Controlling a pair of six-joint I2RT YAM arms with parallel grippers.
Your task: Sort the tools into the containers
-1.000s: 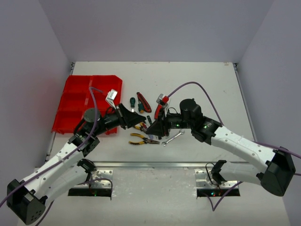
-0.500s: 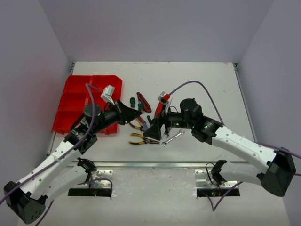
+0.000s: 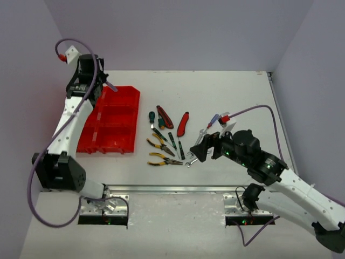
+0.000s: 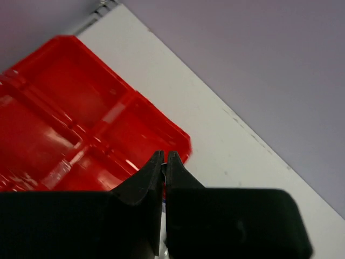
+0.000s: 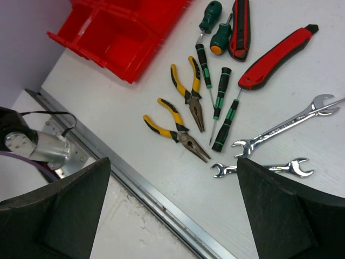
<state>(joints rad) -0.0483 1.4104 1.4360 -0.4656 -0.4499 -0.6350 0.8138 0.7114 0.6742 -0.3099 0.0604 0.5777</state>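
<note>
left arm [image 3: 69,116]: raised steeply along the left side; elbow low by its base; wrist at the far end, high up | left hand [image 4: 164,162]: fingers pressed together; tips all but touching | right arm [image 3: 285,175]: low; reaching inward toward the middle | right hand [image 5: 172,162]: fingers spread wide; pointing down and forward

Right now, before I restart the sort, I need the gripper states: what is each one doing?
Left gripper: closed by the red tray, a blue-purple handled tool in it.
Right gripper: open, empty, near the tools.
</note>
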